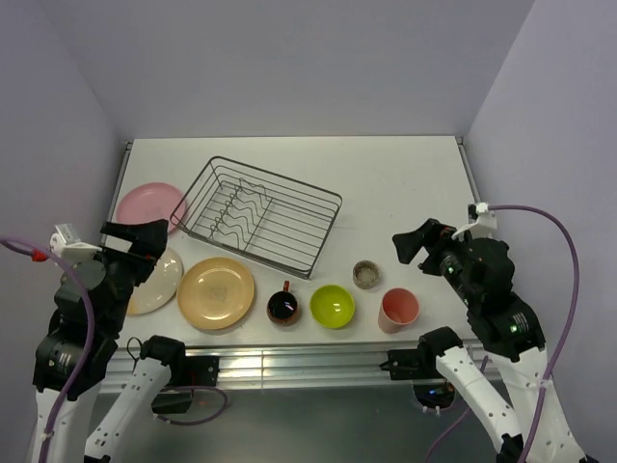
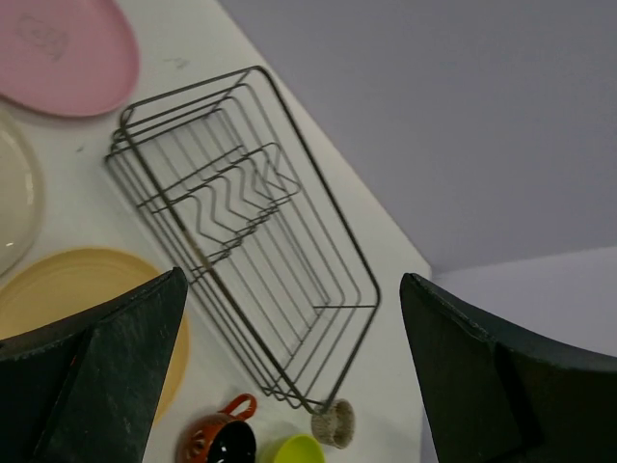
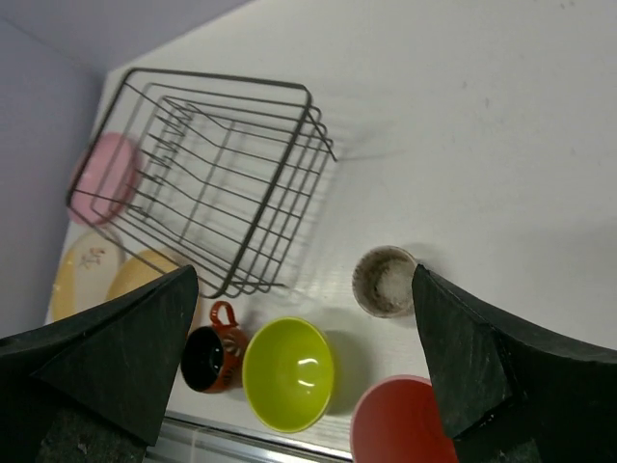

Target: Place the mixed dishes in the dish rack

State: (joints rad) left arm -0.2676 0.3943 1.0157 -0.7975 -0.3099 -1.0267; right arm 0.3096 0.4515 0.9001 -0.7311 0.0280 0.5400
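The silver wire dish rack (image 1: pixel 280 180) stands empty at the table's middle back; it also shows in the left wrist view (image 2: pixel 241 222) and the right wrist view (image 3: pixel 212 183). The pink plate (image 1: pixel 145 205) lies left of it. The cream plate (image 1: pixel 159 282), tan-orange plate (image 1: pixel 216 293), red mug (image 1: pixel 282 307), lime-green bowl (image 1: pixel 332 306) and salmon tumbler (image 1: pixel 398 311) lie in a row along the front. The grey-beige cup (image 1: pixel 366 275) sits behind the bowl and tumbler. My left gripper (image 1: pixel 135 246) hovers open above the cream plate. My right gripper (image 1: pixel 410 241) hovers open above and right of the cup.
The table's metal front rail (image 1: pixel 318 365) runs just beyond the row of dishes. Lilac walls close in the table at the back and both sides. Bare tabletop (image 1: pixel 405 183) lies right of the rack.
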